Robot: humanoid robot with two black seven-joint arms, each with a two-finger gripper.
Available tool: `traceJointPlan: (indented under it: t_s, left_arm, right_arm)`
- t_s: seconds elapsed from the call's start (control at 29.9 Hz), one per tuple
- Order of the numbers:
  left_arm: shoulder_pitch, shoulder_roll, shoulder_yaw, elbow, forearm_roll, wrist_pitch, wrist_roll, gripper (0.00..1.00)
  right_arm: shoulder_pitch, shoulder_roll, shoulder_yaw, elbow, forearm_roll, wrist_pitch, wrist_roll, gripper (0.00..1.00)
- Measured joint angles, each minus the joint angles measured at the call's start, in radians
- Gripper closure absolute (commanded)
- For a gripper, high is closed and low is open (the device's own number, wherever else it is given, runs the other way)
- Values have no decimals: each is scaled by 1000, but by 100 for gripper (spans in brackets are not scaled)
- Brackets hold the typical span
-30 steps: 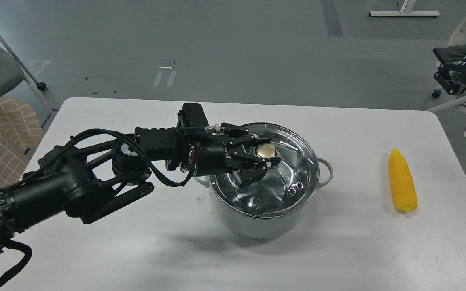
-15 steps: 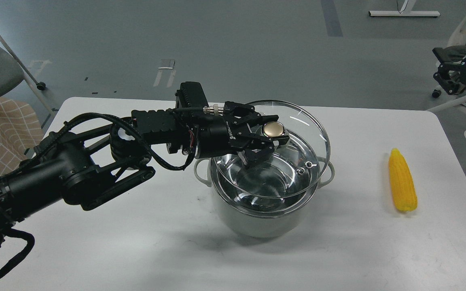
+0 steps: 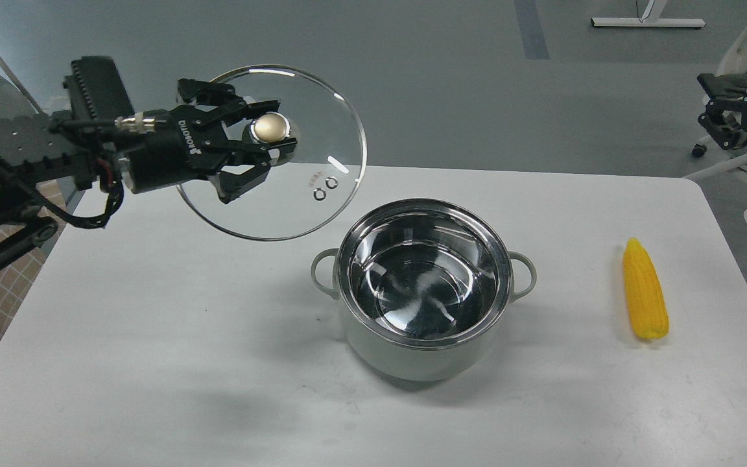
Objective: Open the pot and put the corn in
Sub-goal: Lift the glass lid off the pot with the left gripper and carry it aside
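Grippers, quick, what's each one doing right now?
Left gripper: closed on the glass lid by its gold knob, held in the air.
Right gripper: open and empty, idle.

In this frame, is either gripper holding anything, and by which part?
The left gripper holds the glass lid by its gold knob, lifted up and left of the open pot. The right gripper is open and empty.
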Motion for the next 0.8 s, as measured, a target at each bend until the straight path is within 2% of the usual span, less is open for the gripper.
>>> traceJointPlan:
  t_s: [0.2,0.37,0.57,0.8]
  left_arm:
    - [179,59,-36,5,-52,125,-30,93]
    - [298,42,-63,23,-109,146,-34,91]
    - [357,-3,-66,136,-139,161,-34,91]
    - [423,-30,-56,282,-137,274,-34,91]
  right_arm:
    - [-5,1,0,7,0,0,0,0]
    - [-8,1,0,11,0,0,0,0]
    - [-15,-1,7,12,0,0,0,0]
    - [-23,-2,7,12,0,0,0,0]
